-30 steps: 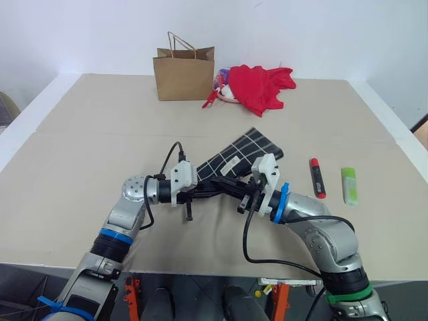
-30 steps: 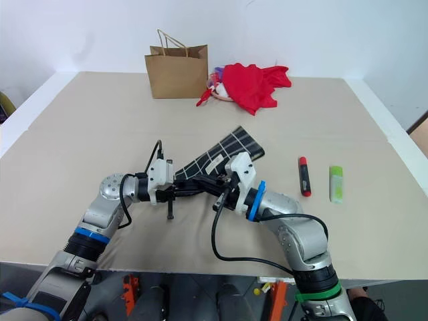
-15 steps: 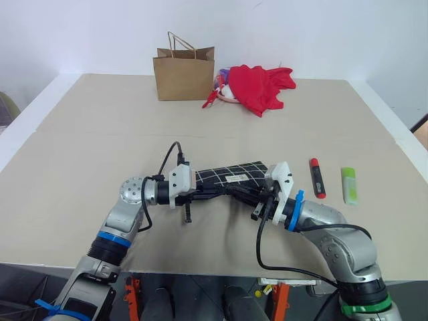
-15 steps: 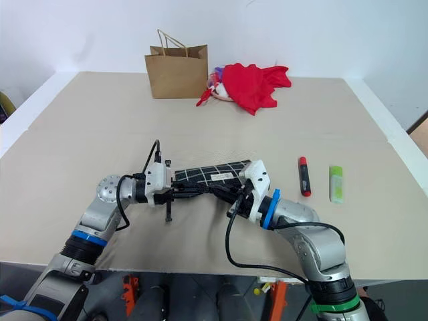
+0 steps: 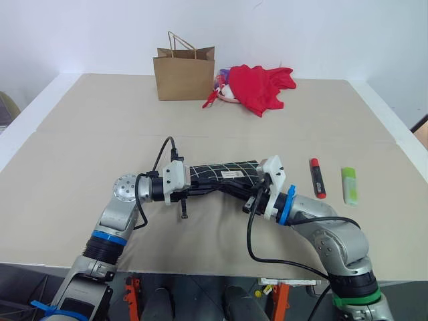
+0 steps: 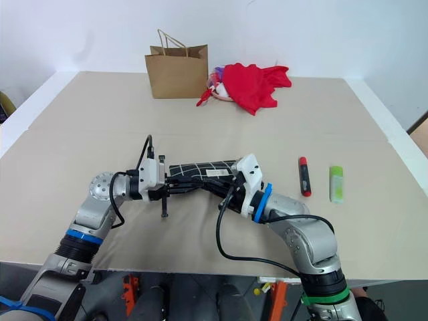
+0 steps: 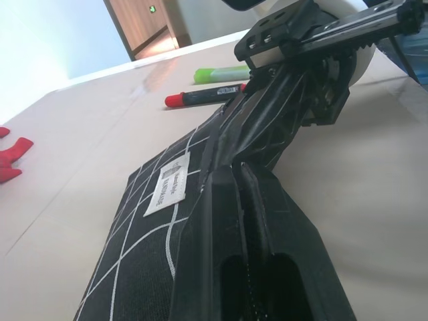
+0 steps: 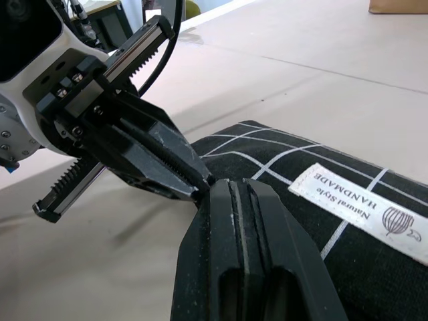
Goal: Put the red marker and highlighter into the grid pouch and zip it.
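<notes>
From the head camera, you have the grid pouch (image 5: 224, 172) lifted between both arms: the left gripper (image 5: 204, 190) and the right gripper (image 5: 235, 192) are each clamped tight on its near edge, tips almost meeting. To open it well, keep one clamp fixed on the fabric and draw the zipper pull along the seam in a straight line, without twisting the pouch. The red marker (image 5: 317, 178) lies at three o'clock of the pouch, the highlighter (image 5: 349, 185) just beyond it, both on the beige table (image 5: 87, 134). At twelve o'clock, far off, stand a brown paper bag (image 5: 184, 72) and a red cloth (image 5: 261, 87) against a white wall.

In the left wrist view, closed fingers pinch the pouch edge beside its white label (image 7: 167, 190); marker and highlighter lie behind.

In the right wrist view, shut fingers meet the other claw's tips over the pouch.
</notes>
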`<state>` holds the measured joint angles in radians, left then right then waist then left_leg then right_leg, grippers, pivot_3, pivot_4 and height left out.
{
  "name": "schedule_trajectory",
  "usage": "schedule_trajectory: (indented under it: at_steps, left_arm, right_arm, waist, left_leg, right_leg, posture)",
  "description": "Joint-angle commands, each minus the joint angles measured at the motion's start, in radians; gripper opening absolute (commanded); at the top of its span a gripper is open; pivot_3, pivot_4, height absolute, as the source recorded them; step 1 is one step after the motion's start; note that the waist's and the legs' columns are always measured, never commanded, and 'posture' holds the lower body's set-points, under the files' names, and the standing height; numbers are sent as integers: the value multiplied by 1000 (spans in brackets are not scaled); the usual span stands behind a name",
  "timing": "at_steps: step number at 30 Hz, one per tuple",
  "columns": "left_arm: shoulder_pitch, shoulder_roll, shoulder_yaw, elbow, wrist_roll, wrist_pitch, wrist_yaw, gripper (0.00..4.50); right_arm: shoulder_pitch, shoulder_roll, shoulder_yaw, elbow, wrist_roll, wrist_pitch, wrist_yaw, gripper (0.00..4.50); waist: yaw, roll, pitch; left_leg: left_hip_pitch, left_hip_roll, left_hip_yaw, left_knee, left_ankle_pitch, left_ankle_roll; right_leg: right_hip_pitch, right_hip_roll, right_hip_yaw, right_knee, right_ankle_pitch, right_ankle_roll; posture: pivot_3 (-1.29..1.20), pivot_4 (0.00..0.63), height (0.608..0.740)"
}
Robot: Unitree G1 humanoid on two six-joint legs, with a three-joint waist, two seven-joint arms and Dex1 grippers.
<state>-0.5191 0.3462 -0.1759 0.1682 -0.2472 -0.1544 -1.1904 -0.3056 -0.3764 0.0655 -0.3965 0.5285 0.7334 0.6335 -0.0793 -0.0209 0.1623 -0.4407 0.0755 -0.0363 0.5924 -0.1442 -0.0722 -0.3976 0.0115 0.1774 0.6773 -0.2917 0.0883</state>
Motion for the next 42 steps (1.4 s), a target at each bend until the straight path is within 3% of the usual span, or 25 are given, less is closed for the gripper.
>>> schedule_trajectory:
  at_steps: [1,4,7,11,16,20,29,37,41,42]
  left_arm:
    - [-11,-20,-24,-44,-20,-3,-5,0]
    - [-14,-23,-22,-40,-23,5,-2,0]
    - [-10,-16,-20,-39,-27,9,-7,0]
    - [-7,-9,-22,-40,-29,13,-3,0]
    - [-5,-8,-22,-43,-32,19,8,0]
    - [-2,-6,-20,-47,-36,24,15,0]
    - [2,-11,-15,-54,-42,34,29,0]
    - [8,-15,-32,-64,-37,29,37,0]
    - [6,-16,-31,-75,-37,34,51,0]
    - [7,-14,-30,-79,-38,36,54,0]
  right_arm:
    - [-23,11,26,-61,55,9,33,346]
    - [5,-34,17,-64,51,13,63,1253]
    - [74,-101,-46,-98,88,3,113,2678]
    - [175,-184,-233,-125,239,11,197,4344]
    - [212,-277,-530,1,335,42,143,4430]
    - [238,-306,-596,87,239,-31,80,4430]
    - [226,-192,-495,156,1,-176,-162,4430]
    - [169,-108,-412,303,-120,-249,-264,4430]
    - [145,-65,-433,371,-143,-264,-337,4430]
    - [146,-62,-430,373,-146,-264,-339,4187]
  waist:
    - [0,0,0]
    - [0,0,0]
    - [4,0,0]
    - [4,-1,0]
    - [1,-1,1]
    - [0,-2,1]
    - [-4,-1,1]
    - [0,0,1]
    - [0,0,1]
    - [0,0,1]
  left_leg:
    - [0,0,0,0,0,0]
    - [0,0,0,0,0,0]
    - [-1,0,0,0,0,0]
    - [-1,0,0,0,0,0]
    - [-1,-1,0,2,0,0]
    - [0,-1,-1,3,0,1]
    - [1,-1,0,0,0,1]
    - [1,-2,0,1,0,0]
    - [1,-2,0,0,0,0]
    - [1,-2,0,0,0,0]
  right_leg:
    - [0,0,0,0,0,0]
    - [0,0,0,0,0,0]
    - [0,0,0,0,-1,0]
    - [-1,0,0,0,-1,0]
    - [1,-1,0,0,0,1]
    - [2,-1,0,0,0,1]
    - [2,-1,0,0,-1,1]
    - [2,-1,0,0,0,1]
    - [2,-1,0,0,-1,1]
    - [2,-1,0,0,-1,1]
  posture:
    - [0,150,740]
    - [0,150,740]
    - [0,150,740]
    - [0,150,740]
    - [0,150,740]
    - [0,150,740]
    - [0,150,740]
    - [0,150,740]
    - [0,150,740]
    - [0,150,740]
